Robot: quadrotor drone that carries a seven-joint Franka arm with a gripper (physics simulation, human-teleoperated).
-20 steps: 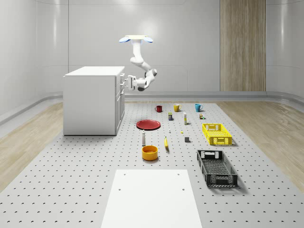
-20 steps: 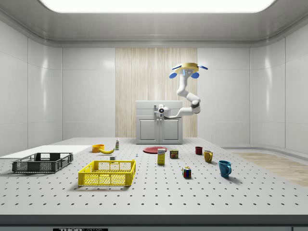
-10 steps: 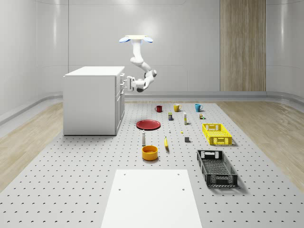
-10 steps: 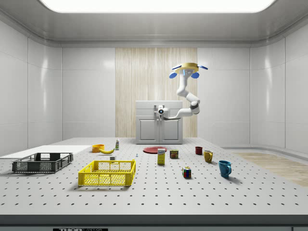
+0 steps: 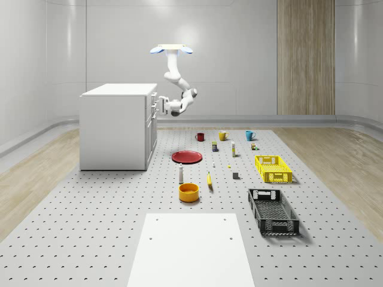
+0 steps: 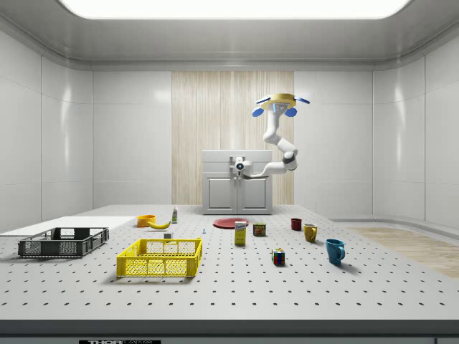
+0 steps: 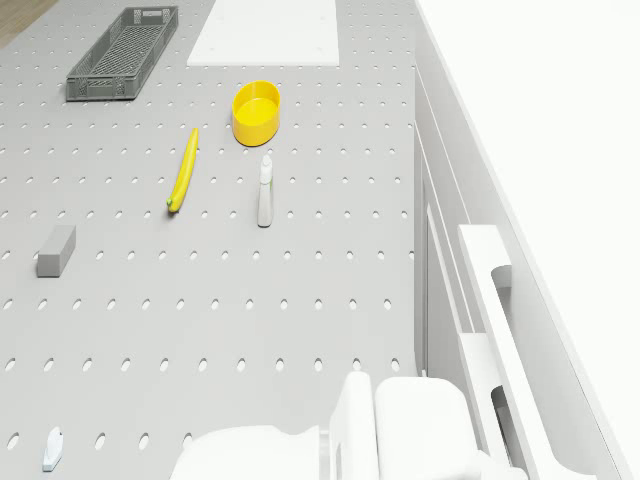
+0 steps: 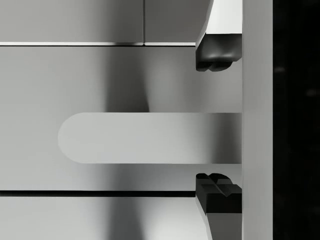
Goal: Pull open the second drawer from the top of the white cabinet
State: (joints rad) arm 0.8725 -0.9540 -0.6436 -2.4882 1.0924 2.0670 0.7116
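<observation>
**Light & render notes**

Bright, even, from ceiling panel (image 6: 229,7) in side view. Soft small shadows under black crate (image 5: 273,211). Faint glare on walls. Wrist view: dim grey gradients, black band along one edge. No blur.

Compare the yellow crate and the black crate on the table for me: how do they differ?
The yellow crate is bright yellow; the black crate is dark. The black crate looks longer and shallower, the yellow crate shorter and taller-walled. In the whole-scene view the yellow crate lies farther back, the black crate nearer the white board. Both are slotted, open-topped and hold nothing visible.
</observation>
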